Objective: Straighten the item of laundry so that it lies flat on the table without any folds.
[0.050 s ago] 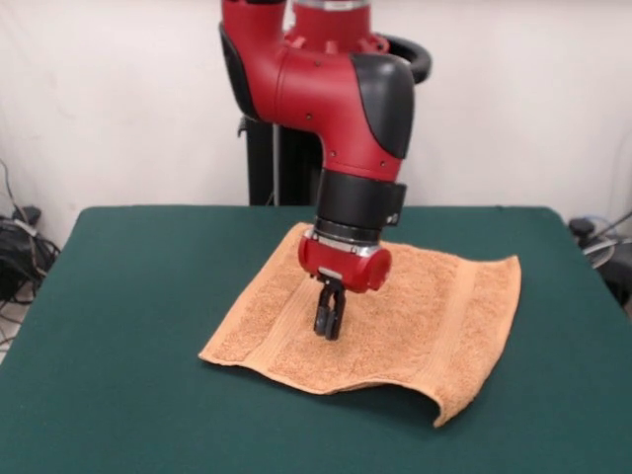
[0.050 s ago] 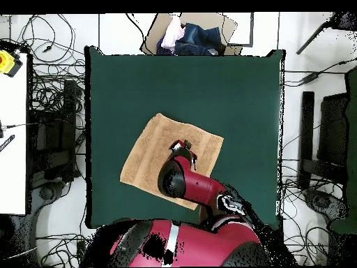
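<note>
An orange-tan terry towel [image 1: 425, 306] [image 2: 150, 157] lies spread on the dark green table [image 1: 128, 296] [image 2: 244, 105], near its middle. Its front right corner lifts off the table in a wave, and a woven band runs near the right edge. My gripper [image 1: 329, 331] hangs at a tilt over the towel's middle, its black fingers close together, tips at or just above the cloth. In the overhead view the red arm covers part of the towel and the gripper's dark fingers show at the end of the wrist [image 2: 183, 155].
A cardboard box with dark and pale clothes [image 2: 192, 35] sits beyond one table edge in the overhead view. Cables lie on the floor around the table. A white side table [image 2: 10, 125] stands at the left.
</note>
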You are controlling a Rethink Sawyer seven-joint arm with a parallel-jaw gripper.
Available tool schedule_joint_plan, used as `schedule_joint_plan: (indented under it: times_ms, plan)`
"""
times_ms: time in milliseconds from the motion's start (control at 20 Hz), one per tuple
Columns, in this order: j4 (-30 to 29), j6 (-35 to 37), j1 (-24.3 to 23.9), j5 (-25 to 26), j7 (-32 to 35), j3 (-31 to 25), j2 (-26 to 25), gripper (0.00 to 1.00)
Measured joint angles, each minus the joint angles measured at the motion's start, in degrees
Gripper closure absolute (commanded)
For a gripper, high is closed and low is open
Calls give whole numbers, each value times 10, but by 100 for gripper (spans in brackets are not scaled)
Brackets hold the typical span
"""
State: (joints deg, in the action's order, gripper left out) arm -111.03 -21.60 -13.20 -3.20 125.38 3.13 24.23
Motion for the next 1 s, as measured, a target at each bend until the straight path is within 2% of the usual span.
schedule_joint_plan:
  times_ms: [550,1000]
  plan:
    - [14,-2,-35,14,0,-10,-32,100]
    - [17,-9,-43,37,0,-13,-33,100]
